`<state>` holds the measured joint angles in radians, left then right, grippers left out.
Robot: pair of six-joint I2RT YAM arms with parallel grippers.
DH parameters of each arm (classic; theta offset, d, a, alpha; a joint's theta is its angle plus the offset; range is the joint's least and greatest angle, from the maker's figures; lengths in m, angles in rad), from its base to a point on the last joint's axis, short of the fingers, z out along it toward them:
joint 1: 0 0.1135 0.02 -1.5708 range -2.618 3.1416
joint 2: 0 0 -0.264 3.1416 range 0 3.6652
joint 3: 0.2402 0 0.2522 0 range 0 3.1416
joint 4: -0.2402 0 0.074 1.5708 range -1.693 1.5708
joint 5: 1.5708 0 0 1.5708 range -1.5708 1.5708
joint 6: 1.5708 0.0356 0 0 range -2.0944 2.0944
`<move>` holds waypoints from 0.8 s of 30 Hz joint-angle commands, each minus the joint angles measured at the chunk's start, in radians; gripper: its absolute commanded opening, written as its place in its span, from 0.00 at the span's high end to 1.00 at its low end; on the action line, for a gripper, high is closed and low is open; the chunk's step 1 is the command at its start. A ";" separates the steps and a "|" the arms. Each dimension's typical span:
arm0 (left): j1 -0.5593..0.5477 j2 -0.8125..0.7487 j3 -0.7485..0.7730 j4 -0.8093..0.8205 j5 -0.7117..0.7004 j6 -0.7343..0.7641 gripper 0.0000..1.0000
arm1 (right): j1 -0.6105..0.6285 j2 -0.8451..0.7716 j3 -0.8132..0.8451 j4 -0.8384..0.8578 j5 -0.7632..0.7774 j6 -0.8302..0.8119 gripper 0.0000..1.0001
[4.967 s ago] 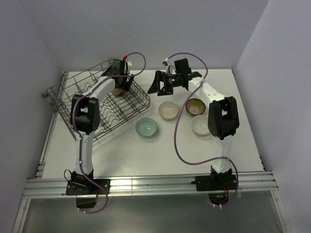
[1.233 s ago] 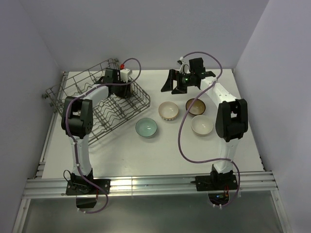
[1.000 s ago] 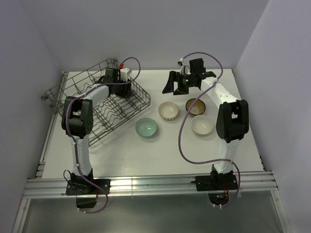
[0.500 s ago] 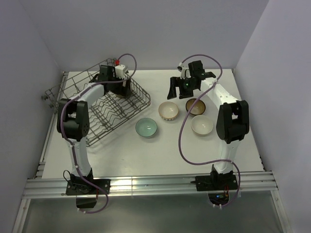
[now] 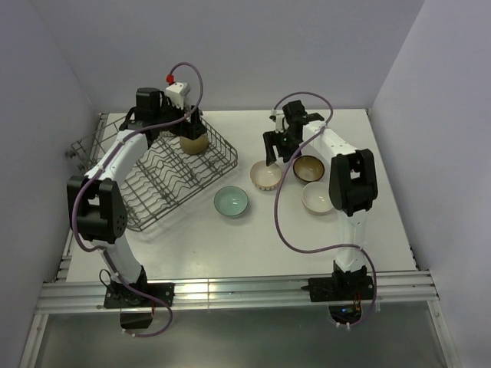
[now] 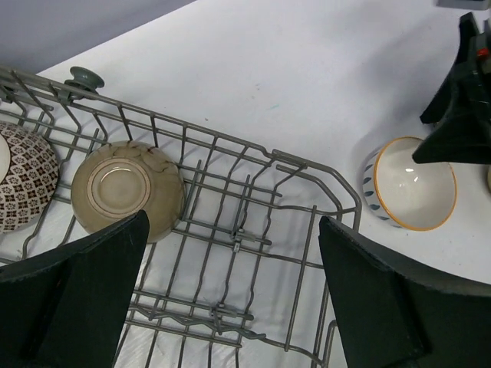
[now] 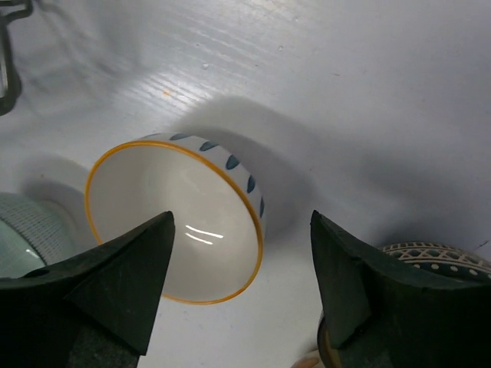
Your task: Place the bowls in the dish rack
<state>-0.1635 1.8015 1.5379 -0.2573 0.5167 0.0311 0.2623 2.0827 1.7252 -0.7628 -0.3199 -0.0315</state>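
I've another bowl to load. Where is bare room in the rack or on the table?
The grey wire dish rack is bare across its near rows; an upturned tan bowl and a brown patterned bowl fill its far side. The white table is bare along its near side, crowded around the orange-rimmed white bowl.

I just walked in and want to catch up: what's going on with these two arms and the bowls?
The robot is loading bowls into the dish rack. The left gripper hangs over the rack, fingers open, above a tan bowl lying upside down inside, beside a patterned bowl. The right gripper hovers, fingers open, over the orange-rimmed bowl on the table, not gripping it. A pale green bowl, a dark brown bowl and a white bowl also wait there.
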 commanded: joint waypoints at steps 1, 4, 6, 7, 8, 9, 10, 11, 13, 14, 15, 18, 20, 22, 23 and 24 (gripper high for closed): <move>0.002 -0.063 -0.036 0.013 0.045 -0.022 0.01 | 0.011 0.026 0.054 -0.030 0.042 -0.036 0.23; 0.007 -0.088 -0.048 0.009 0.057 -0.022 0.01 | 0.021 0.048 0.050 -0.029 0.048 -0.048 0.29; 0.012 -0.099 -0.055 0.009 0.069 -0.060 0.00 | 0.026 0.059 0.040 -0.020 0.051 -0.051 0.33; 0.013 -0.111 -0.061 0.012 0.075 -0.066 0.00 | 0.032 0.062 0.037 -0.018 0.053 -0.056 0.34; 0.019 -0.116 -0.064 0.013 0.077 -0.071 0.00 | 0.035 0.069 0.033 -0.017 0.051 -0.056 0.35; 0.022 -0.122 -0.067 0.016 0.075 -0.083 0.01 | 0.037 0.071 0.022 -0.010 0.051 -0.056 0.37; 0.027 -0.134 -0.077 0.026 0.071 -0.091 0.01 | 0.038 0.074 0.017 -0.007 0.051 -0.053 0.39; 0.031 -0.140 -0.082 0.030 0.071 -0.095 0.01 | 0.040 0.076 0.013 -0.004 0.047 -0.051 0.44; 0.038 -0.159 -0.099 0.036 0.071 -0.105 0.00 | 0.040 0.076 0.002 0.000 0.045 -0.047 0.49; 0.042 -0.165 -0.105 0.039 0.072 -0.106 0.01 | 0.040 0.074 -0.001 0.002 0.042 -0.047 0.52; 0.044 -0.171 -0.110 0.039 0.072 -0.103 0.00 | 0.040 0.073 -0.009 0.003 0.039 -0.047 0.54; 0.045 -0.197 -0.131 0.052 0.033 -0.109 0.01 | 0.038 0.065 -0.019 0.007 0.035 -0.045 0.62; 0.047 -0.217 -0.143 0.056 0.003 -0.111 0.01 | 0.040 0.063 -0.019 0.005 0.033 -0.045 0.69; 0.047 -0.235 -0.151 0.064 -0.013 -0.114 0.01 | 0.040 0.060 -0.018 0.000 0.030 -0.047 0.76; 0.047 -0.240 -0.153 0.066 -0.017 -0.115 0.01 | 0.040 0.060 -0.016 0.000 0.027 -0.048 0.83; 0.047 -0.244 -0.154 0.067 -0.017 -0.114 0.01 | 0.040 0.057 -0.016 -0.004 0.024 -0.048 0.87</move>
<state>-0.1181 1.6176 1.3888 -0.2440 0.5228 -0.0685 0.2977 2.1529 1.7077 -0.7757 -0.2810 -0.0757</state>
